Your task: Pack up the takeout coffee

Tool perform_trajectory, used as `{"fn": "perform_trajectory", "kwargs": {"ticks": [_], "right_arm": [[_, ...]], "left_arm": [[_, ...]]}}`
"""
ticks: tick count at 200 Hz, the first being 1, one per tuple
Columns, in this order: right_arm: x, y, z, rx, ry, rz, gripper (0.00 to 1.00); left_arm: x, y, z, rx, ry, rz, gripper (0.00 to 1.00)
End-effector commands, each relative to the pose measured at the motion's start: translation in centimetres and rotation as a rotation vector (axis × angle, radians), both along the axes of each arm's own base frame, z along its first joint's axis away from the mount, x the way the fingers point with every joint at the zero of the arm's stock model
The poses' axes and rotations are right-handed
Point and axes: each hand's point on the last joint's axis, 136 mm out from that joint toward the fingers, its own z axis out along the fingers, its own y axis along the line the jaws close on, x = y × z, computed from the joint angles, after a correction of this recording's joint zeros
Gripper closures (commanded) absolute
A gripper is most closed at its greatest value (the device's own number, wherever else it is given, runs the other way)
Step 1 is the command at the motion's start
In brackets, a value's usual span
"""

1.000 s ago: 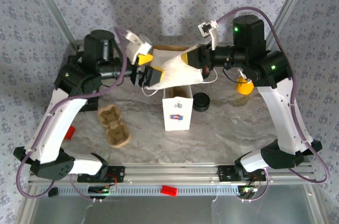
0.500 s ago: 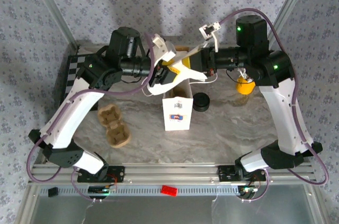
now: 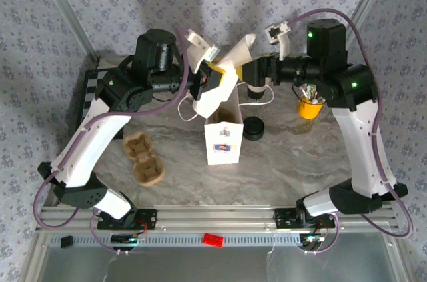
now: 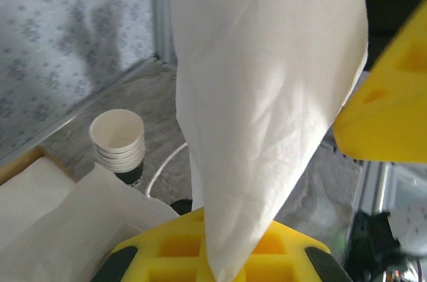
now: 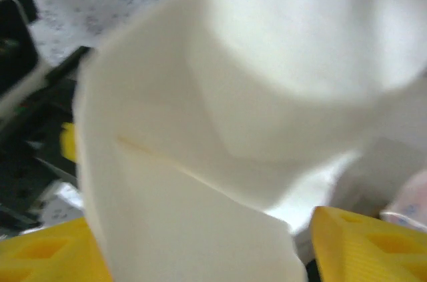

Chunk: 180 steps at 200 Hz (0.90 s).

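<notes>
Left fingers [image 3: 211,78] pinching the limp white bag [image 3: 220,93], right fingers [image 3: 249,73] spread either side of it - I'd pinch the opposite edge, then pull apart gently - paper tears.

— What was there, counted?
— Two bags [image 3: 217,95] [image 3: 221,141], one carrier [image 3: 143,159], one black lid [image 3: 253,129], one yellow cup [image 3: 307,109].
— Any plain cups?
— One cup stack [image 4: 119,139].

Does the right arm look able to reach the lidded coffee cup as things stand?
Probably, once clear of the held bag: the right fingers stand open, and the takeout coffee sits in plain view beside the standing bag.
</notes>
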Motion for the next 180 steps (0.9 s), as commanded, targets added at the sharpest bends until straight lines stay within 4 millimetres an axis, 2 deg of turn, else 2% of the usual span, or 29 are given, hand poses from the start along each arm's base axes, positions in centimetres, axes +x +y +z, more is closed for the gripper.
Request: {"fn": "perform_trajectory", "kwargs": {"ticks": [1, 39, 73, 111, 125, 152, 180], "right_arm": [[0.9, -3.4, 0.0, -0.031, -0.008, -0.211, 0.16], [1.4, -6.0, -1.6, -0.039, 0.015, -0.366, 0.05], [0.7, -6.2, -1.8, 0.034, 0.009, -0.365, 0.00], [0.5, -6.3, -2.9, 0.044, 0.041, -0.363, 0.00], [0.4, -6.1, -3.1, 0.052, 0.044, -0.350, 0.00], [0.4, -6.0, -3.5, 0.065, 0.047, -0.340, 0.00], [0.4, -6.1, -3.8, 0.061, 0.054, -0.341, 0.00]], "left_arm": [[2.2, 2.2, 0.8, -0.056, 0.114, 0.296, 1.00], [3.6, 3.4, -0.5, -0.118, 0.238, 0.559, 1.00], [4.9, 2.9, -3.0, -0.083, 0.313, 0.683, 1.00], [6.6, 2.0, -6.6, -0.006, 0.363, 0.780, 1.00], [7.2, 2.2, -7.8, 0.020, 0.373, 0.833, 1.00], [7.9, 0.8, -9.7, 0.054, 0.381, 0.840, 1.00], [8.3, 1.6, -11.4, 0.115, 0.371, 0.918, 1.00]]}}
